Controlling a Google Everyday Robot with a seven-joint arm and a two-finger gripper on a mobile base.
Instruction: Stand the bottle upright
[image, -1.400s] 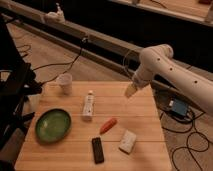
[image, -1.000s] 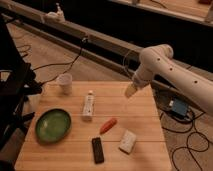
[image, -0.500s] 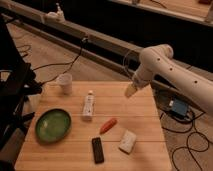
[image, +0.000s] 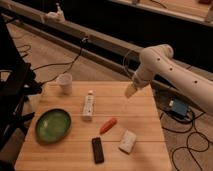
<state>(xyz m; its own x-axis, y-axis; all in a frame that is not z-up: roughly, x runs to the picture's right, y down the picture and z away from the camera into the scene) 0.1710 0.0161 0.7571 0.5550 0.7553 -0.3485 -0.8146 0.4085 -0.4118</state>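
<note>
The bottle (image: 88, 106) lies flat on the wooden table (image: 70, 147), near its middle, small cap pointing toward the far edge. It is slim and whitish with a pale label. My gripper (image: 131, 90) hangs at the end of the white arm above the table's far right part, well to the right of the bottle and apart from it. It holds nothing that I can see.
A white paper cup (image: 64, 83) stands at the far left. A green bowl (image: 52, 124) sits at the left. An orange carrot-like piece (image: 107, 125), a black remote (image: 97, 150) and a whitish block (image: 127, 141) lie toward the front. Cables run across the floor around the table.
</note>
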